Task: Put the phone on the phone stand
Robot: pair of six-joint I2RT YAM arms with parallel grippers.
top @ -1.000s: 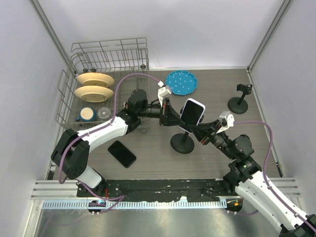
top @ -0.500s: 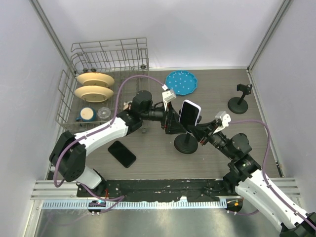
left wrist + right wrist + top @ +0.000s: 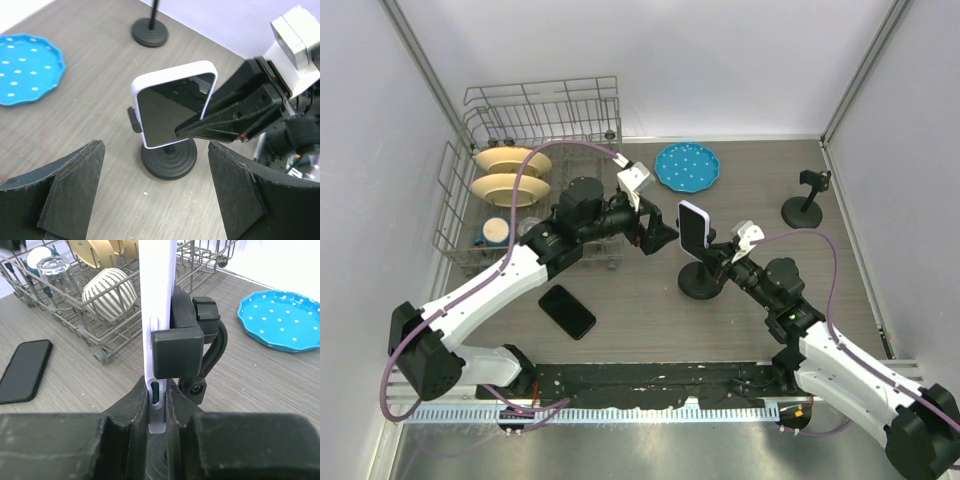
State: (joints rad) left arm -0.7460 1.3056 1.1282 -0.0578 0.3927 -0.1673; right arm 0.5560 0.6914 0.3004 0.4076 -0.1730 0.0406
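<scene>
A white-cased phone stands upright in the clamp of a black phone stand, whose round base rests mid-table. My right gripper is shut on the phone's lower edge, one finger on each face. In the left wrist view the phone's dark screen faces me above the stand's base. My left gripper hangs open just left of the phone, apart from it, with nothing between its fingers.
A black phone lies flat at the near left. A wire dish rack with plates and cups fills the back left. A blue dotted plate sits at the back. A second small stand is at the right.
My left gripper has opened, let go beside the phone and drawn back to the left. The phone now stands more upright, and the right gripper stays shut on it.
</scene>
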